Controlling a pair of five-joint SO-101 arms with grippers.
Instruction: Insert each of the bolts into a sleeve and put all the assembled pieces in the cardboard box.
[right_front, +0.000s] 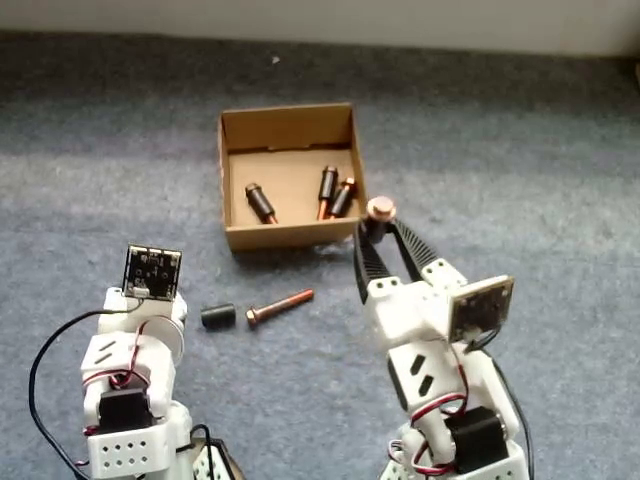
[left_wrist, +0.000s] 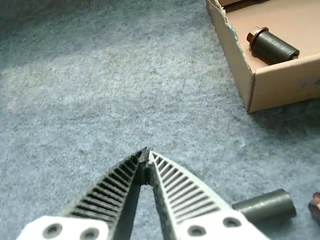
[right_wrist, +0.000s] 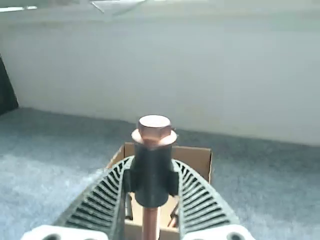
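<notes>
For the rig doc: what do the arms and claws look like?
Left arm and right arm: white plastic shells, black motors, red, black and white wires; a black cable loops off the left. Left claw and right claw: dark ribbed tapering fingers on white mounts.

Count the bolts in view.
5. Three sleeved in the box: left bolt, middle bolt, right bolt. One sleeved bolt in the right gripper. One bare bolt on the carpet, by a loose sleeve.
</notes>
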